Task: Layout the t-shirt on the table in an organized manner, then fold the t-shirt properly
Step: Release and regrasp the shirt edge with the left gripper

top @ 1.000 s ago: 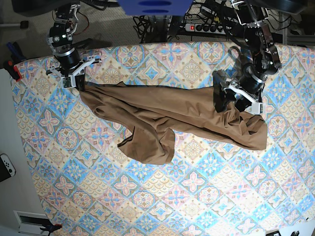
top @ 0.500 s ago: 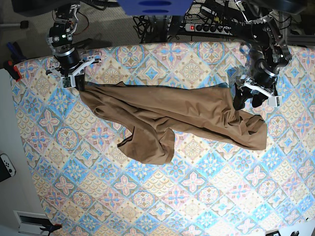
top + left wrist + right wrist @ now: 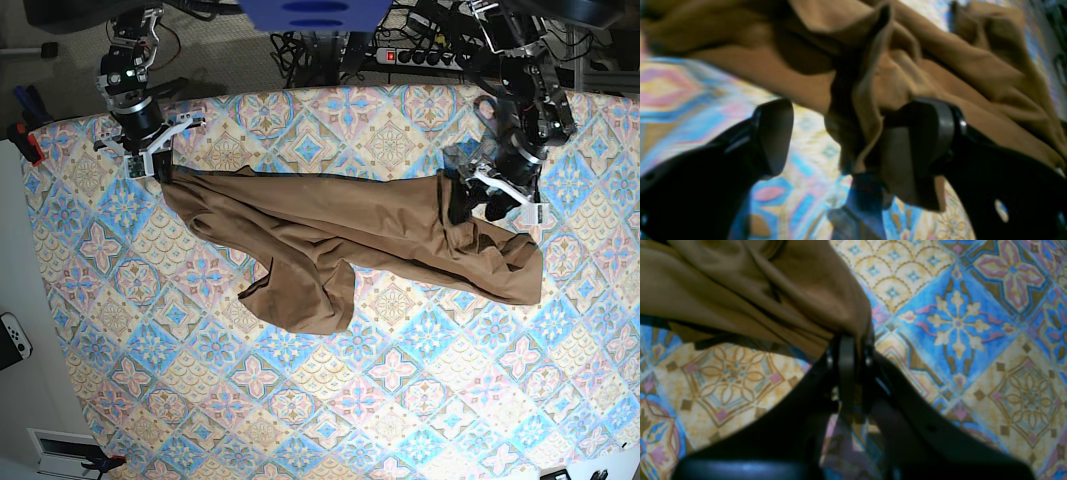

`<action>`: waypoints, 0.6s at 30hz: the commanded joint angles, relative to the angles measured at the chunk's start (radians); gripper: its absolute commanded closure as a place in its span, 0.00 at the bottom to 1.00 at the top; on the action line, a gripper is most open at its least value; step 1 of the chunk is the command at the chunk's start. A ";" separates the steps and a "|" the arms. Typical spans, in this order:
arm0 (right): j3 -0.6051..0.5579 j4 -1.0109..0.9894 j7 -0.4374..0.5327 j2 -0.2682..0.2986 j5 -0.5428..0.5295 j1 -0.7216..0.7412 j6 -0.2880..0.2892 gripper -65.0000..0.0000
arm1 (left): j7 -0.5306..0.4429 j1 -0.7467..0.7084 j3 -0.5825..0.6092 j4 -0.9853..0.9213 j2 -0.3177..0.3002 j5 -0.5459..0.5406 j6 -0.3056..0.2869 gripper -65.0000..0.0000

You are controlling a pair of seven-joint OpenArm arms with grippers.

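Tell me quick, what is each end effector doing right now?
Left end effector: open, jaws straddling a fold of the t-shirt, not clamped.
Right end effector: shut on the t-shirt's corner.

My right gripper (image 3: pixel 160 168), upper left of the base view, is clamped tight. My left gripper (image 3: pixel 487 207), upper right, points down, jaws spread wide.

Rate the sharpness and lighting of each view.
Left wrist: soft and blurred, the t-shirt fold and open left pincer dark, shadowed. Right wrist: table pattern crisp, right pincer body near-black. Base: evenly lit, sharp.
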State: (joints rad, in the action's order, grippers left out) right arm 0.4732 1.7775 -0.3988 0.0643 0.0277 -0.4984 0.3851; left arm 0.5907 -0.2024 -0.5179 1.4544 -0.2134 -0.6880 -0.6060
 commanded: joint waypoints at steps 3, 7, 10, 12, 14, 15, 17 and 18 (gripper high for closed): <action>0.008 0.014 0.025 0.009 -0.013 -0.001 -0.002 1.00 | -0.025 0.025 0.041 0.015 -0.013 -0.019 -0.005 0.23; 0.008 0.014 0.025 0.009 -0.013 -0.016 -0.002 1.00 | -0.025 0.050 0.055 -0.010 -0.013 -0.019 -0.005 0.24; 0.005 0.015 0.027 0.009 -0.013 -0.026 -0.002 1.00 | -0.024 0.083 0.081 -0.051 -0.013 -0.002 -0.005 0.35; 0.005 0.015 0.027 0.009 -0.013 -0.026 -0.002 1.00 | -0.024 0.096 0.107 -0.059 -0.014 0.017 -0.005 0.47; 0.006 0.015 0.027 0.009 -0.013 -0.026 -0.002 1.00 | -0.024 0.096 0.115 -0.057 -0.011 0.021 -0.005 0.64; 0.006 0.015 0.027 0.009 -0.013 -0.026 -0.002 1.00 | -0.024 0.096 0.115 -0.057 -0.010 0.014 -0.005 0.73; 0.008 0.015 0.027 0.009 -0.013 -0.026 -0.002 1.00 | -0.024 0.093 0.115 -0.060 -0.008 0.014 -0.005 0.92; 0.008 0.015 0.027 0.009 -0.013 -0.026 -0.002 1.00 | -0.024 0.093 0.115 -0.060 0.001 0.014 -0.005 1.00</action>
State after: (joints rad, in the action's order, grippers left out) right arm 0.4740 1.7775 -0.3958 0.0647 0.0277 -0.5209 0.3851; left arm 0.5835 -0.1177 -0.3996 1.3781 -0.2081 -0.6571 -0.6052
